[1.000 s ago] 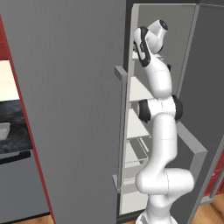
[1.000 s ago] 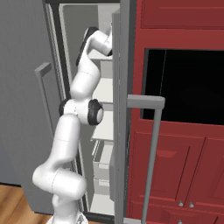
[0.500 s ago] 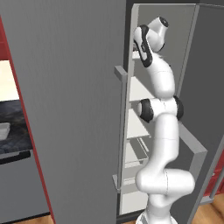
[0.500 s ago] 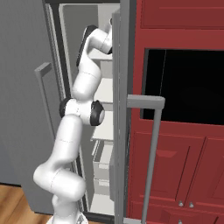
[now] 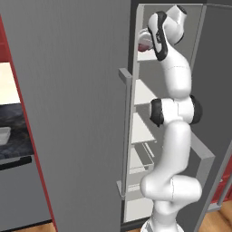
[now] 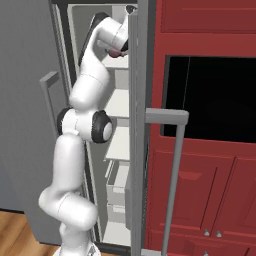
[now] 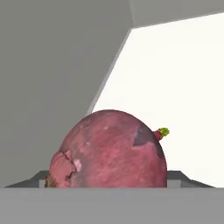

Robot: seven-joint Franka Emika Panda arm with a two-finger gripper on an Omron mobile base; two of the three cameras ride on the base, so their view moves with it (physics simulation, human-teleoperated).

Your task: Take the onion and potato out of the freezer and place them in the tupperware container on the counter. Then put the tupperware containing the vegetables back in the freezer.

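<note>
Our claw [image 5: 144,44] sits high inside the freezer [image 5: 81,113], at the top shelf, and in the hand view the onion [image 7: 109,151], dark red with a small green sprout, sits right against it, between where the tips would rise. The tips themselves are hidden, so we cannot tell whether the jaws have closed on the onion or merely stand wide around it; we judge a grasp is under way. In the left base view a patch of that red skin shows just beside the wrist, at the near edge of the top shelf, and the right base view shows the same red under the hand.

Outward from there, the pale shelves run down the open compartment, with the grey door [image 6: 137,125] swung open on the right. Far to the left, the tupperware container [image 5: 3,135] rests on the black counter [image 5: 16,136], well apart from the arm.

As for progress, we judge the task barely begun: the onion is not yet out, the potato is nowhere we can see, and the tub is still on the counter.

Against the earlier frames, the upper arm has pushed up and back from the top shelf, and the hand has drawn further out
</note>
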